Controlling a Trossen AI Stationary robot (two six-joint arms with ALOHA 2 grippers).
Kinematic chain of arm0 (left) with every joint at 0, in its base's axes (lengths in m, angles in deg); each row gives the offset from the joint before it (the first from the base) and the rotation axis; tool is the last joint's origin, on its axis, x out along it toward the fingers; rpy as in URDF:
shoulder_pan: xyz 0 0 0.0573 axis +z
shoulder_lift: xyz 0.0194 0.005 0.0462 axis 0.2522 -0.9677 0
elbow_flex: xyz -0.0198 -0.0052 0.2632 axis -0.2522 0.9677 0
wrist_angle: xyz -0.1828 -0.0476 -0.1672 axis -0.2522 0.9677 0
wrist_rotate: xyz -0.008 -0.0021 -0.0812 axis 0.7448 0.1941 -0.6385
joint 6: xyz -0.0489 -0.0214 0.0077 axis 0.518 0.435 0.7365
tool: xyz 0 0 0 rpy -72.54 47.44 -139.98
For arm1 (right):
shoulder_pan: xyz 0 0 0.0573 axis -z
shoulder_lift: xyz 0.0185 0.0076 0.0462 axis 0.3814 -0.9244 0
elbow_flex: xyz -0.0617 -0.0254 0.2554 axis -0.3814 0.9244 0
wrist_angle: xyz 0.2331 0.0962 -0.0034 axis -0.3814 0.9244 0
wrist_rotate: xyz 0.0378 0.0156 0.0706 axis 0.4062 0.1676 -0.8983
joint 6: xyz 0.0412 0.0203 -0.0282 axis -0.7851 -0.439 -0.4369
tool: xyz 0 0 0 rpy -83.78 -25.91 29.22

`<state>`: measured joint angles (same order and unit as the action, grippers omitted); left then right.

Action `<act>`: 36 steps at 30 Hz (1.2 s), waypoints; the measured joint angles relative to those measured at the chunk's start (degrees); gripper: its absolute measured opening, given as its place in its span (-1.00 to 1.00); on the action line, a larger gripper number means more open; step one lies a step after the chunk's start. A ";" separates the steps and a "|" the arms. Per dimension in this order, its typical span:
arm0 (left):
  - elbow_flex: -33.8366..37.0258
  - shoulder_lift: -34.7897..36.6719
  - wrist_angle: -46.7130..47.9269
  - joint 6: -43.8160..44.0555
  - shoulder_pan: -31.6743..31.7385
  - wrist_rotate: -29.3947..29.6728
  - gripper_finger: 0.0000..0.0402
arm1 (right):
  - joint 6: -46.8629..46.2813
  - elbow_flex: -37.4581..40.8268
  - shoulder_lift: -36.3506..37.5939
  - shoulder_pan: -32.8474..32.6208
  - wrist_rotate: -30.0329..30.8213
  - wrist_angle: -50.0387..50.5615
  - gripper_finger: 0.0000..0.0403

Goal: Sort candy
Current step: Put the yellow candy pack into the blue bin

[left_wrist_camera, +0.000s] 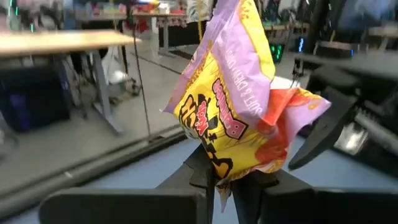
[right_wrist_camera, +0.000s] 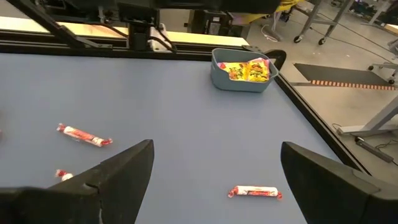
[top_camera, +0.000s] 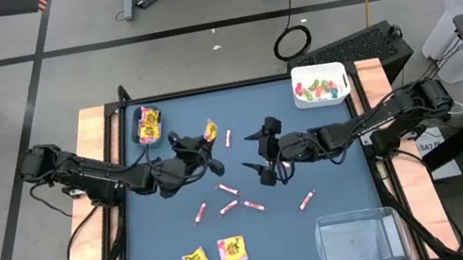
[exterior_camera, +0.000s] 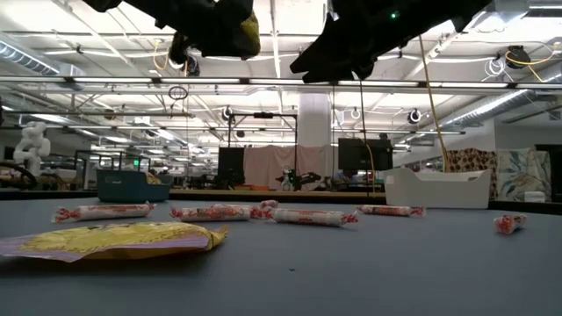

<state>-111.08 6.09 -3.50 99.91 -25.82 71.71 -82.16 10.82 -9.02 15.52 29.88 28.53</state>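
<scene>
Teal bin [top_camera: 147, 126], white bin [top_camera: 320, 84], clear bin [top_camera: 358, 239] on table [top_camera: 315, 172].

In the low view both dark arms are cut off by the top edge, so neither gripper shows whole there. The crinkled yellow-and-purple candy packet [left_wrist_camera: 239, 106] runs past the left wrist view's top edge, and the room behind it is blurred. From above, the contents of the white rectangular bin [top_camera: 320, 84] show as separate colourful candies.
</scene>
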 joint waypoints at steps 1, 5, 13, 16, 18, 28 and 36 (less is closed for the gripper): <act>0.00 -0.04 0.02 -1.81 0.16 0.83 -0.80 | 0.09 0.00 0.00 -0.21 0.00 0.03 0.69; 0.00 1.02 1.83 -6.44 2.10 6.38 -0.80 | 0.58 0.00 0.00 -0.73 -0.04 0.33 0.69; -1.13 10.18 18.54 -5.91 10.46 5.32 -0.80 | 1.49 0.02 0.00 -0.67 0.02 0.54 0.69; -3.46 14.27 33.37 2.06 15.43 -0.37 -0.80 | 2.33 0.02 0.00 -0.55 0.22 0.23 0.69; -4.14 16.37 43.12 7.54 19.57 -4.11 -0.80 | 2.66 0.04 0.00 -0.27 0.20 0.11 0.69; -4.48 17.80 74.85 22.01 36.89 -16.81 -0.80 | 3.06 0.04 0.00 1.24 0.20 -0.32 0.69; -4.03 13.81 79.60 25.45 40.11 -20.98 -0.80 | 3.08 0.04 0.00 1.21 -0.09 -0.08 0.69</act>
<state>-115.10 19.90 76.10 125.36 14.30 50.73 -79.08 10.86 -9.02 16.73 29.79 28.45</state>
